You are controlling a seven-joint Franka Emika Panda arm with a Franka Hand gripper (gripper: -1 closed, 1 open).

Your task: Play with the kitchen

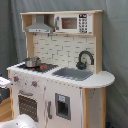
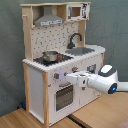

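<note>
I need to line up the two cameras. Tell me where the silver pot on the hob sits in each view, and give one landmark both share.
First exterior view: the silver pot stands on the hob at the picture's left, left of the sink.
Second exterior view: the pot stands left of centre, above the oven door.
Shared landmark: the black faucet behind the sink, to the pot's right in both exterior views.

Your gripper (image 2: 64, 77) tip is too blurred against the kitchen (image 2: 37, 82) front to judge its fingers; in the first exterior view the arm (image 1: 22, 121) is cut off by the bottom edge
</note>
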